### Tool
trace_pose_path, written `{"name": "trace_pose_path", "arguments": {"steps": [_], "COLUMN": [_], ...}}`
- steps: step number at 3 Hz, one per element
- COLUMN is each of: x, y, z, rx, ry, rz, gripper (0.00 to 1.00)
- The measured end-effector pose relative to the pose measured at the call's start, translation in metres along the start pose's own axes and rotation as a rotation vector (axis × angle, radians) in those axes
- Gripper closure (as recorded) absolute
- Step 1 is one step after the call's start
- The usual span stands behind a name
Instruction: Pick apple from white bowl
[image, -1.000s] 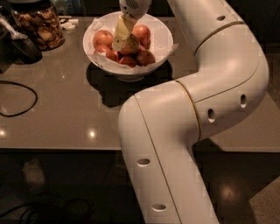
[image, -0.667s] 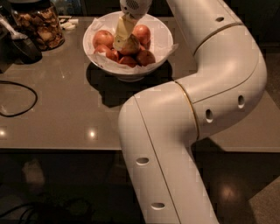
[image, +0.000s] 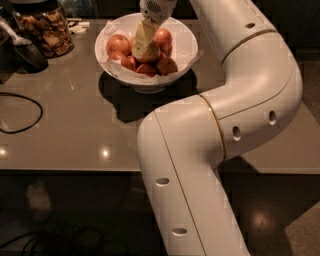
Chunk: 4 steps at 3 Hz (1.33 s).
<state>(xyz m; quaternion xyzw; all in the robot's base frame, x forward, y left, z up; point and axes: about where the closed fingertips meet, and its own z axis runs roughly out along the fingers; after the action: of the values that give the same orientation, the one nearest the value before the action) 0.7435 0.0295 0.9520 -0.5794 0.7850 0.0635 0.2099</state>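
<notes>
The white bowl (image: 185, 52), lined with crinkled white paper, stands at the far middle of the grey table and holds several apples. My gripper (image: 143, 44) hangs from above into the bowl's middle, down among the fruit. Its tip rests on or just over a golden-orange apple (image: 152, 54) at the centre, which it partly hides. A large paler apple (image: 118, 44) lies to the left and redder apples (image: 163, 39) lie to the right and front. My white arm curves from the lower middle up the right side to the bowl.
A glass jar of brown snacks (image: 45, 30) stands at the far left with a dark scoop-like object (image: 25, 52) beside it. A black cable (image: 20, 112) loops on the left of the table. The table's front edge (image: 75, 170) runs across the middle of the view.
</notes>
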Motion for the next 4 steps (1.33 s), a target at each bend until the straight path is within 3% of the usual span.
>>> {"name": "trace_pose_path", "arguments": {"steps": [4], "x": [0.008], "y": [-0.001], "z": [0.024], "rx": [-0.036], "ry": [0.023], "rz": [0.018], "gripper": [0.33]}}
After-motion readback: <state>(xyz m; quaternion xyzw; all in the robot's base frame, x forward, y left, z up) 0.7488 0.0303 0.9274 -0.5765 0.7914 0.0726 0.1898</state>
